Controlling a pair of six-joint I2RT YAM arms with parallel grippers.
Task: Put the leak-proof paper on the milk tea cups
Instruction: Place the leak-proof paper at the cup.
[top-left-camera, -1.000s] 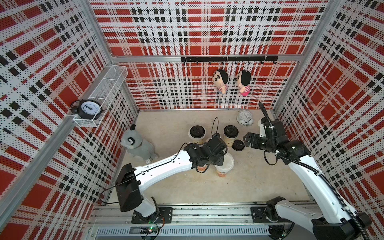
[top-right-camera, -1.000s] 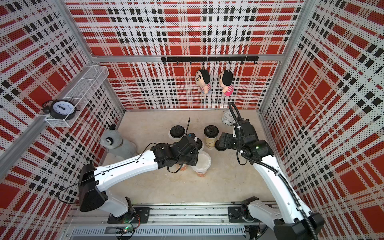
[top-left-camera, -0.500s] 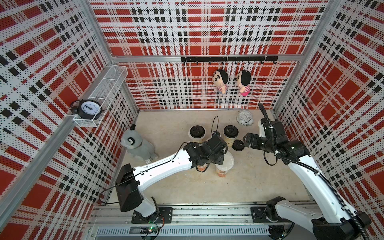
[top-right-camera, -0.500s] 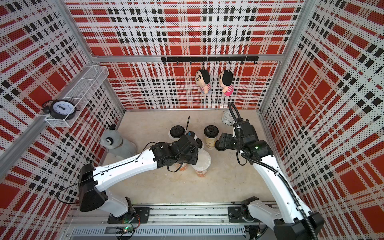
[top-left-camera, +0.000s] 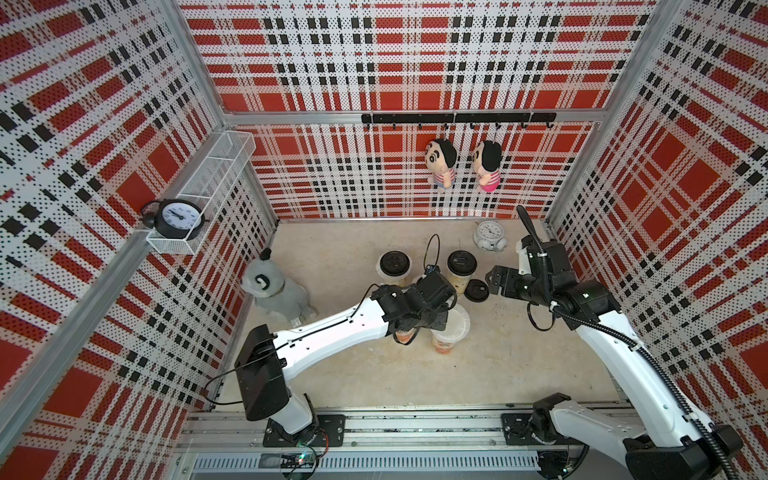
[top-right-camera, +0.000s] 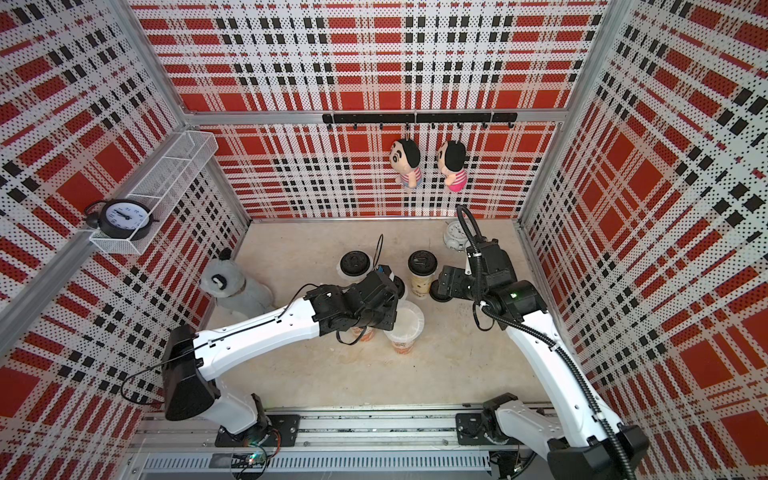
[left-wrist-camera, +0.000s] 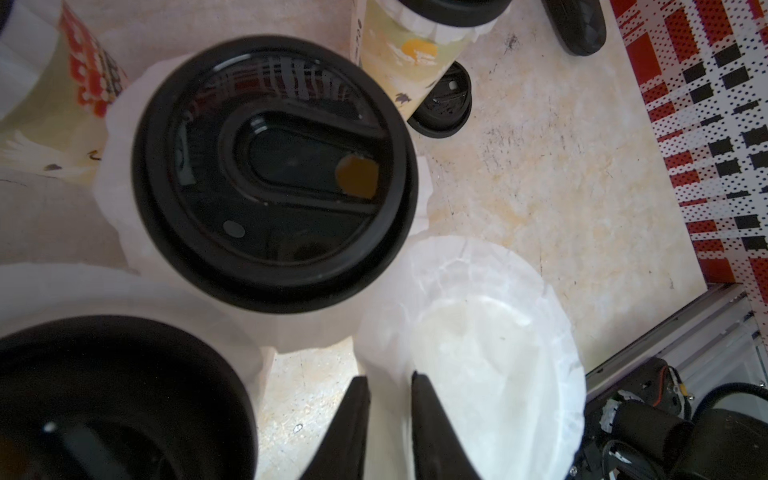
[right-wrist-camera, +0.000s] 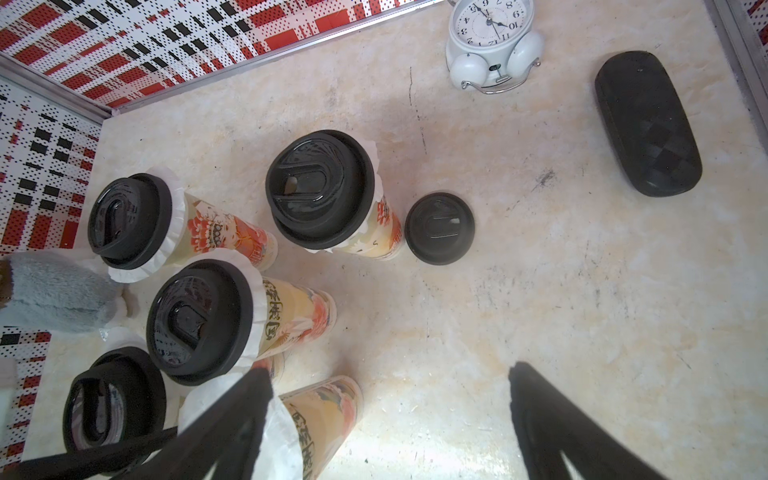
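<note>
Jaws of the left gripper (left-wrist-camera: 388, 376) stand slightly apart astride the rim of the leak-proof paper (left-wrist-camera: 490, 361), not clamping it. The sheet lies draped over the nearest milk tea cup (top-left-camera: 442, 345), the only one without a lid, so this looks like the letting-go. Only the left wrist view shows that gap; both top views hide it. Farther back, the right gripper (right-wrist-camera: 388, 378) hangs wide open and empty near the loose black lid (right-wrist-camera: 439, 227), probably its next pick. Its wrist view shows paper frills under four lidded cups (right-wrist-camera: 320, 187).
</note>
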